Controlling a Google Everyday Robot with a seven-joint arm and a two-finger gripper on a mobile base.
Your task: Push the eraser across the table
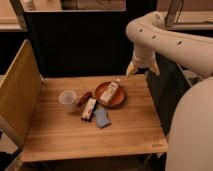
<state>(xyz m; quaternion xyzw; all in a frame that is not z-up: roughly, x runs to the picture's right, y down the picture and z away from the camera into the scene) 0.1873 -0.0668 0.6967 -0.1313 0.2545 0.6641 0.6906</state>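
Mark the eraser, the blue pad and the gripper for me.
eraser (89, 108), camera view, middle of its white top
blue pad (102, 118), camera view, centre of its face
gripper (143, 70), camera view, between its fingertips, over the far right edge of the table (125, 136)

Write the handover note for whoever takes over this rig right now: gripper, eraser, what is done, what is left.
Gripper: open, holding nothing, raised over the far right edge of the table, well away from the eraser.
Eraser: lies flat near the middle of the table, just right of the cup, with the blue pad close at its near right. The plate with the bottle sits behind and to the right.
Done: nothing that shows; no contact with the eraser yet.
Left: bring the gripper down beside the eraser and push it across the table, probably minding the cup and pad.
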